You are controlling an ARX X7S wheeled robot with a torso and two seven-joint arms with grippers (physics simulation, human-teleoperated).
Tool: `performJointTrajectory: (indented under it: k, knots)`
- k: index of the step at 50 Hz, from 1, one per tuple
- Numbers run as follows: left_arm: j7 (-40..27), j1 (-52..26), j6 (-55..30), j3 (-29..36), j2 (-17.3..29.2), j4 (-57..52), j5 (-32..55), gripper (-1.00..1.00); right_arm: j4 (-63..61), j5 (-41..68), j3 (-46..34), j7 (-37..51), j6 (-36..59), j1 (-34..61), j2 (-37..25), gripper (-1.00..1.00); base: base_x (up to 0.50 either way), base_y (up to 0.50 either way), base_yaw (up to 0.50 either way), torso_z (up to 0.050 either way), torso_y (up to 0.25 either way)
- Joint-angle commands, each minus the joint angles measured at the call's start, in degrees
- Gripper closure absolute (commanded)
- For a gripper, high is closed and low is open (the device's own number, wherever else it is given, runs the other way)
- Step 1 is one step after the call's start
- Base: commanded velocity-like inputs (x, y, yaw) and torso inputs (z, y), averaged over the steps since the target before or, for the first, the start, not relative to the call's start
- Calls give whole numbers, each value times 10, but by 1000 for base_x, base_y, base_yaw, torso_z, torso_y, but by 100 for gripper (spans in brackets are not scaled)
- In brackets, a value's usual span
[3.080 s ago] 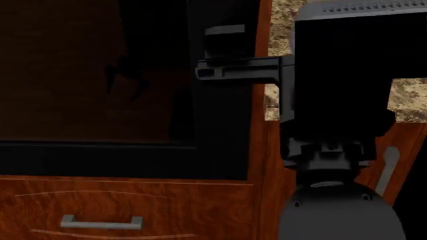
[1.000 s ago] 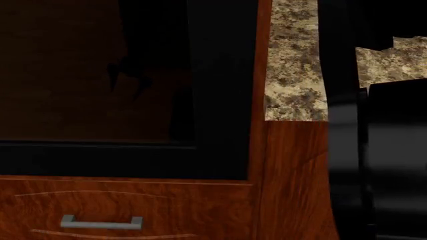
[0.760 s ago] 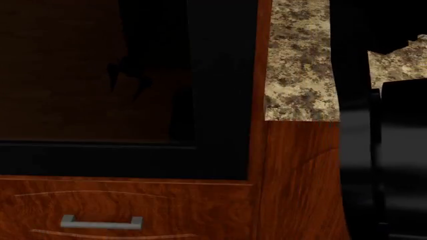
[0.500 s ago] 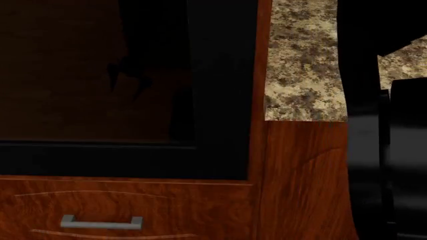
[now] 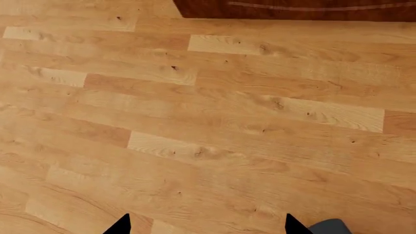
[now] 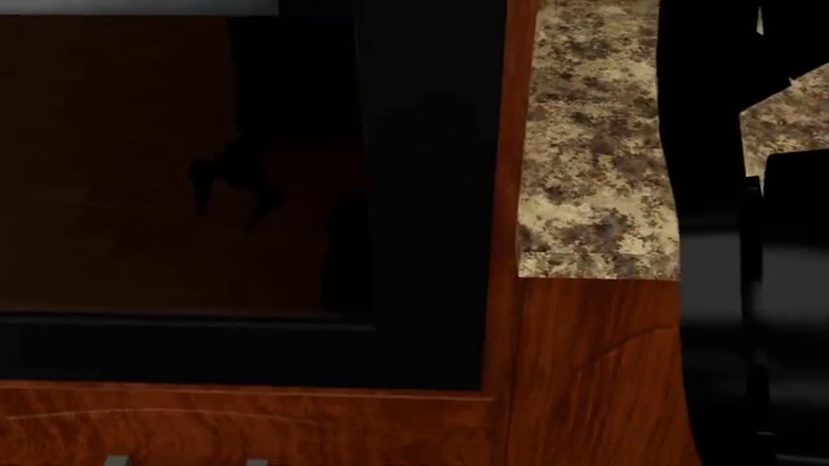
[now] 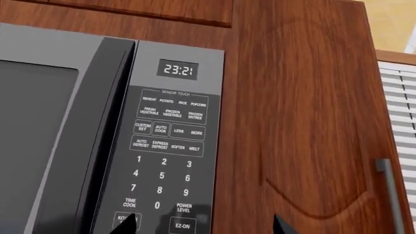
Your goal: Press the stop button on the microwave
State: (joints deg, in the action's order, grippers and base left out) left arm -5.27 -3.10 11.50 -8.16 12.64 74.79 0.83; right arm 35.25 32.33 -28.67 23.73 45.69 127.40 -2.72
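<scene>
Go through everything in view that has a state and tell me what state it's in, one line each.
microwave door: closed
microwave display: lit, reading 23:21
keypad: untouched, nothing on it
cabinet door: closed
left gripper: jaws apart, empty, over the wood floor
right gripper: jaws apart, empty, near the keypad

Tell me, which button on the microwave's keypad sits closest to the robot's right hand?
The EZ-ON button, in the lowest row of the keypad that shows, lies between the tips of the right hand. The number keys sit farther up the panel.
</scene>
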Motion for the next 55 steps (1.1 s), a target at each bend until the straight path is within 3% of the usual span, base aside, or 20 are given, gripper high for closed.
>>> performJointTrajectory:
  k: [1, 19, 55]
  knots:
    - [0, 2, 0, 0, 0, 2, 0, -100, 7, -1, -6, 10, -18, 7, 5, -100, 0, 0, 0, 0, 0]
    - [0, 2, 0, 0, 0, 2, 0, -100, -14, 14, 5, 31, -39, 2, -4, -100, 29, 111, 0, 0, 0]
    - [0, 2, 0, 0, 0, 2, 0, -100, -28, 33, -7, 33, -51, -32, -18, -100, 72, 66, 0, 44, 0]
